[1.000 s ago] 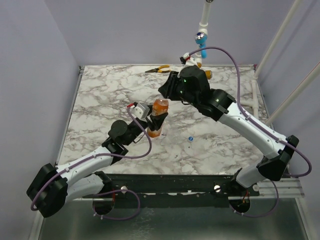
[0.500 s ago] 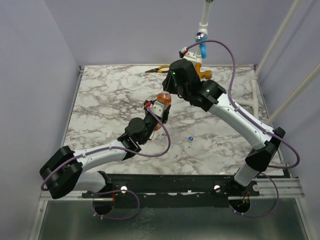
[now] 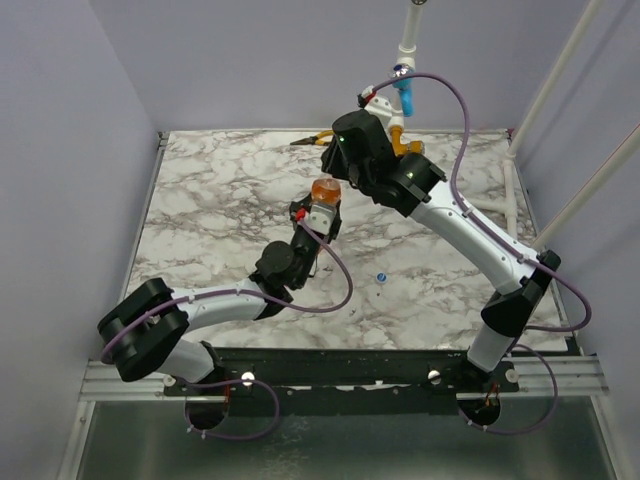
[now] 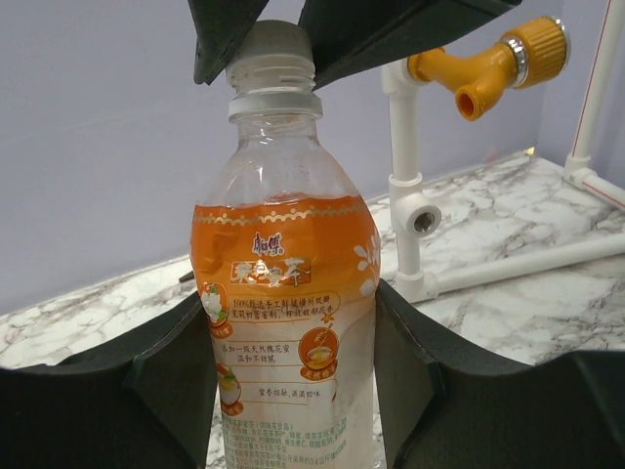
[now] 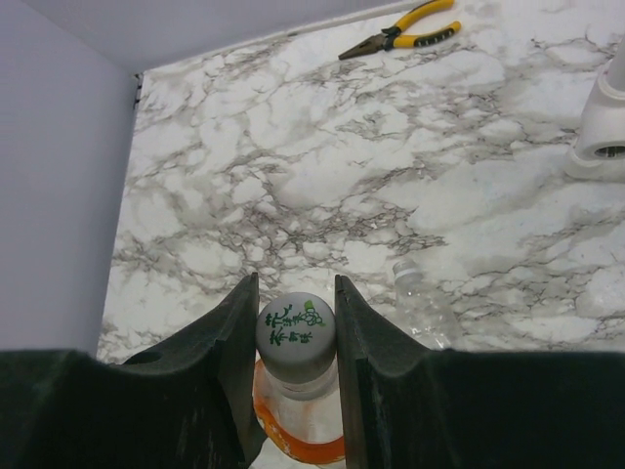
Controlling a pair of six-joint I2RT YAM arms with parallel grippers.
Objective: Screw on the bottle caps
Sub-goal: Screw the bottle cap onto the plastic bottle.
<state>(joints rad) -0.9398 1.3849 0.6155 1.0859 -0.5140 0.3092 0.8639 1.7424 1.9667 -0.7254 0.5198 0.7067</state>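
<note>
The bottle, clear with an orange label, stands upright between my left gripper's fingers; my left gripper is shut on its lower body. From above, the bottle is lifted over the middle back of the table. A whitish bottle cap with green print sits on the neck. My right gripper is shut on it from above, one finger on each side. In the left wrist view the cap shows between those black fingers. A tiny blue cap lies on the marble right of centre.
An empty clear bottle lies on the marble just right of my right gripper. Yellow-and-black-handled pliers rest at the back edge. A white pipe frame with an orange valve handle and a blue one stands at the back right.
My left arm has stretched forward and carried the bottle further toward the back of the table. My right gripper has drawn back with it and stays over the cap.
</note>
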